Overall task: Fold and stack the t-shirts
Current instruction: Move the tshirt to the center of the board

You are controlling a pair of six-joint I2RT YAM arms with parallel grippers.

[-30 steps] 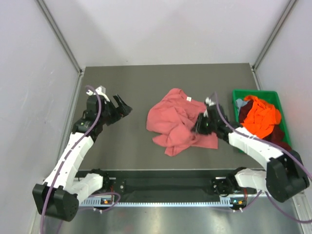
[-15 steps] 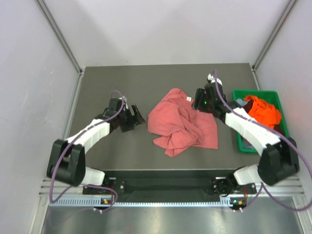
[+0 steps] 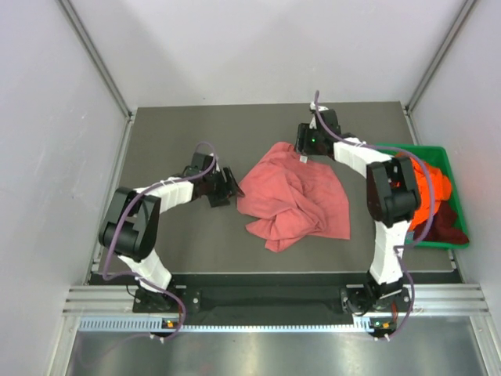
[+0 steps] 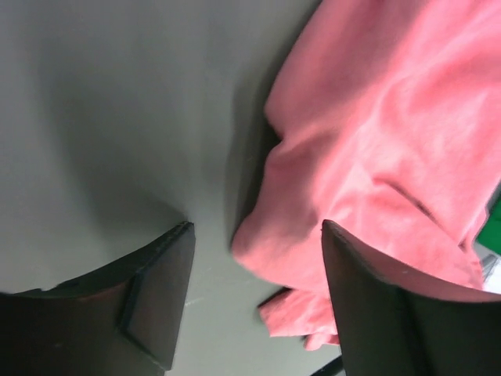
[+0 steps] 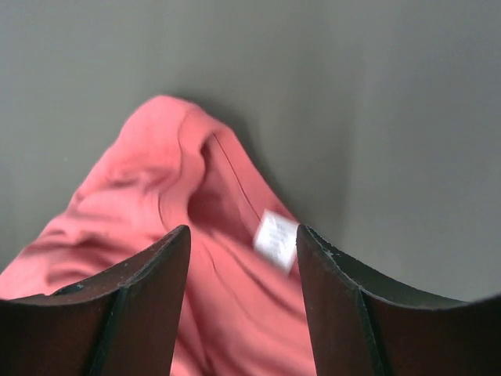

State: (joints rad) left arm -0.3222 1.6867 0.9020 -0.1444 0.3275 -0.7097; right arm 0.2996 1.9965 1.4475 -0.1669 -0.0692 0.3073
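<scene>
The salmon-pink t-shirt point(image 3: 291, 196) lies crumpled at the middle of the table. My left gripper point(image 3: 225, 188) is open, low at the shirt's left edge; in the left wrist view the shirt's edge point(image 4: 368, 157) lies between and beyond the fingers. My right gripper point(image 3: 304, 147) is open above the shirt's far corner, where a white label point(image 3: 302, 159) shows; the label point(image 5: 274, 237) sits between the fingers in the right wrist view. Orange point(image 3: 433, 182) and dark maroon point(image 3: 446, 221) shirts lie in the green bin point(image 3: 417, 150).
The green bin stands at the table's right edge. The dark table point(image 3: 196, 125) is bounded by grey walls left, right and behind.
My left gripper moved right to the shirt's left edge. My right gripper moved from the shirt's right side back to its far corner by the label.
</scene>
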